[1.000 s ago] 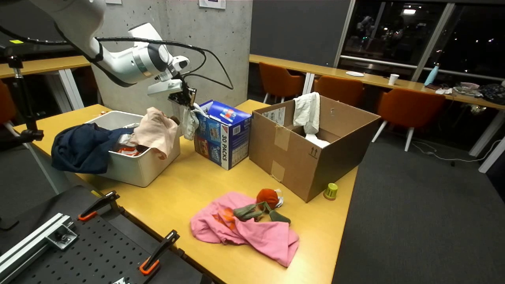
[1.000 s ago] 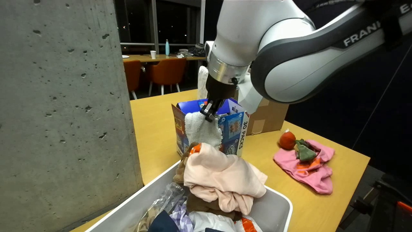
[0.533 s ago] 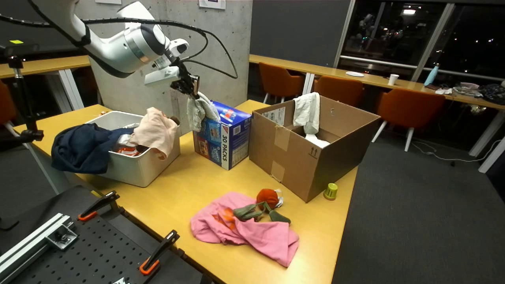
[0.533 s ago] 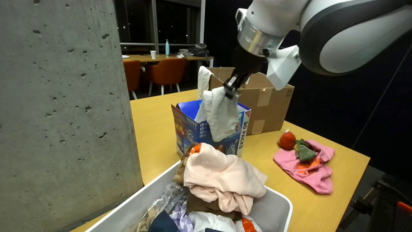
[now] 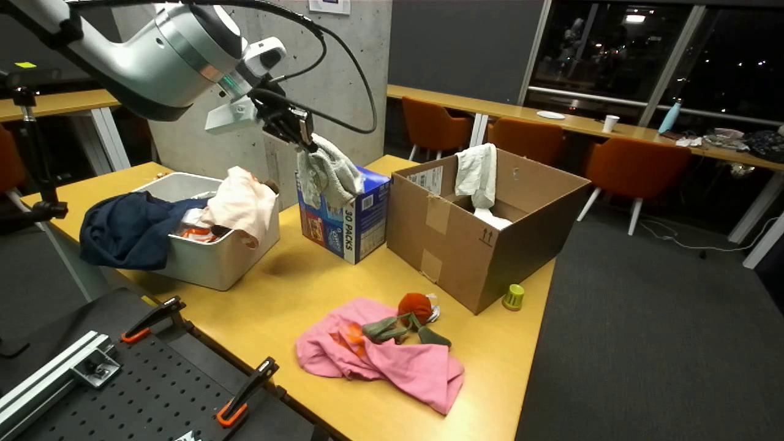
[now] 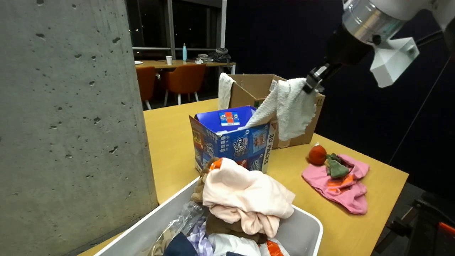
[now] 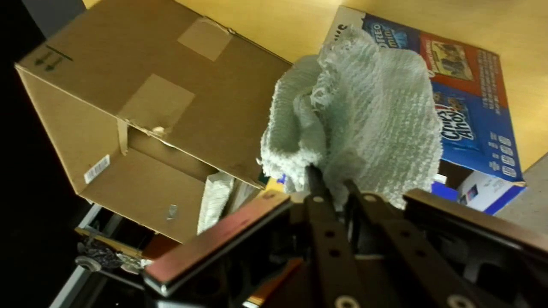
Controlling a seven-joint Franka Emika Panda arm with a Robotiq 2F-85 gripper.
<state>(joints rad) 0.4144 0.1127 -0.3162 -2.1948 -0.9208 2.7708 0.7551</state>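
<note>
My gripper (image 5: 309,146) is shut on a white terry cloth (image 5: 331,174) and holds it up by one part. In an exterior view the gripper (image 6: 308,87) is at the cloth's upper right edge. One end of the cloth (image 6: 295,106) hangs down; another slants left over the rim of the blue snack box (image 6: 240,147). I cannot tell if it touches the box. In the wrist view the fingertips (image 7: 332,175) sink into the bunched cloth (image 7: 385,111), which hides part of the snack box (image 7: 475,119). The snack box stands open on the table.
An open cardboard box (image 5: 453,245) stands beside the snack box, another white cloth (image 5: 481,174) over its rim. A white bin (image 5: 245,251) holds peach (image 5: 242,205) and navy (image 5: 125,233) cloths. A pink cloth (image 5: 392,367), orange ball (image 5: 415,307) and yellow-green cup (image 5: 514,297) lie nearer.
The gripper has risen and moved toward the cardboard box with the white cloth in it. The cloth has come up from beside the snack box to above its rim. Other things stay put.
</note>
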